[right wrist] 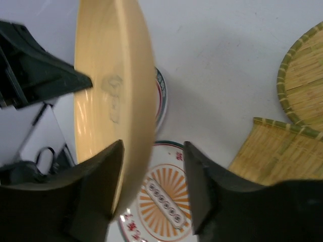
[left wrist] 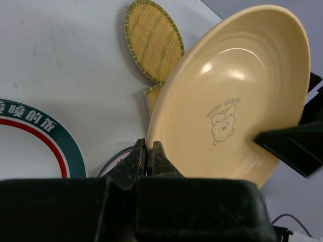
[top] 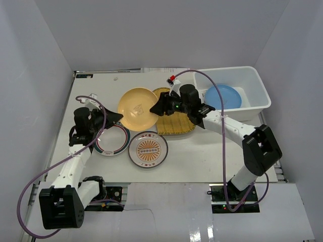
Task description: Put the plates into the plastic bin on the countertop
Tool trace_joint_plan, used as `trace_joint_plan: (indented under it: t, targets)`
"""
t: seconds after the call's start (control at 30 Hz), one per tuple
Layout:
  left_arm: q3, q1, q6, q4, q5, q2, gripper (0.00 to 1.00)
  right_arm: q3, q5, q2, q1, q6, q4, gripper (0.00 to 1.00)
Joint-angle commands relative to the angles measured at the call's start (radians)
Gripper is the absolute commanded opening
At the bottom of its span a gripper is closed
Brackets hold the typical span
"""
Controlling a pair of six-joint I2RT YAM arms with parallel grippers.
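The yellow-orange plate (top: 137, 108) is held up above the countertop (top: 202, 151). My left gripper (top: 117, 117) is shut on its left rim, as the left wrist view (left wrist: 147, 148) shows with the plate (left wrist: 227, 101) beyond. My right gripper (top: 157, 107) is open, its jaws straddling the plate's right rim (right wrist: 101, 60) without closing, seen in the right wrist view (right wrist: 151, 146). A blue plate (top: 223, 97) lies in the plastic bin (top: 252, 75) at the back right.
Two white patterned plates lie near the front, one green-and-red rimmed (top: 112, 140), one with an orange sunburst (top: 148, 149). A round woven plate (top: 162, 93) and a squarish woven plate (top: 175, 123) lie under my right arm. White walls enclose the table.
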Motion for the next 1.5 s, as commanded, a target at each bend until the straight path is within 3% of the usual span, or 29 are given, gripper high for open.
trace_joint_plan:
  t: [0.0, 0.03, 0.07, 0.13, 0.17, 0.27, 0.43, 0.53, 0.7, 0.8, 0.9, 0.93, 1.0, 1.03, 1.13, 1.3, 1.37, 1.47]
  targets:
    - [0.061, -0.020, 0.023, 0.011, 0.118, -0.021, 0.00, 0.060, 0.076, 0.022, -0.001, 0.025, 0.046, 0.50]
    - [0.067, -0.020, 0.027, 0.005, 0.132, -0.018, 0.19, 0.060, 0.117, 0.019, -0.001, 0.028, 0.046, 0.22]
    - [0.070, -0.020, 0.027, 0.004, 0.134, -0.016, 0.32, 0.063, 0.142, 0.014, -0.003, 0.031, 0.046, 0.12]
    - [0.082, -0.020, 0.032, -0.028, 0.134, -0.015, 0.57, 0.058, 0.183, -0.021, -0.013, 0.028, 0.045, 0.08]
    - [0.087, -0.020, 0.043, -0.039, 0.128, -0.013, 0.79, 0.058, 0.217, -0.036, -0.023, 0.026, 0.045, 0.08]
    - [0.111, -0.021, 0.061, -0.081, 0.097, -0.016, 0.97, 0.048, 0.253, -0.111, -0.125, 0.031, 0.017, 0.08]
    - [0.142, -0.020, 0.101, -0.162, 0.014, -0.024, 0.98, -0.043, 0.257, -0.266, -0.494, 0.106, -0.015, 0.08]
    - [0.157, -0.021, 0.104, -0.209, -0.049, -0.021, 0.98, -0.081, 0.306, -0.297, -0.654, 0.108, -0.058, 0.08]
    - [0.167, -0.021, 0.093, -0.343, -0.254, -0.028, 0.98, -0.159, 0.331, -0.248, -0.788, 0.100, -0.078, 0.08]
    - [0.180, -0.021, 0.067, -0.456, -0.491, -0.033, 0.98, -0.167, 0.331, -0.200, -0.829, 0.100, -0.078, 0.10]
    - [0.170, -0.020, 0.044, -0.527, -0.625, -0.065, 0.98, -0.163, 0.331, -0.173, -0.840, 0.103, -0.078, 0.24]
    - [0.152, -0.020, 0.040, -0.538, -0.691, -0.076, 0.98, -0.163, 0.331, -0.171, -0.840, 0.103, -0.077, 0.36]
    - [0.125, -0.020, 0.018, -0.564, -0.740, -0.108, 0.98, -0.161, 0.329, -0.174, -0.842, 0.106, -0.077, 0.52]
    - [0.098, -0.021, 0.001, -0.576, -0.776, -0.122, 0.98, -0.160, 0.322, -0.186, -0.842, 0.106, -0.077, 0.67]
    - [0.079, -0.020, -0.028, -0.599, -0.808, -0.120, 0.98, -0.163, 0.264, -0.223, -0.840, 0.112, -0.081, 0.87]
    - [0.055, -0.020, -0.085, -0.631, -0.811, -0.094, 0.98, -0.248, 0.158, -0.415, -0.778, 0.123, -0.049, 0.93]
    - [0.039, -0.021, -0.100, -0.647, -0.810, -0.084, 0.98, -0.326, 0.145, -0.513, -0.669, 0.115, -0.031, 0.93]
    - [0.041, -0.020, -0.134, -0.689, -0.833, -0.071, 0.98, -0.484, 0.129, -0.631, -0.393, 0.131, 0.037, 0.91]
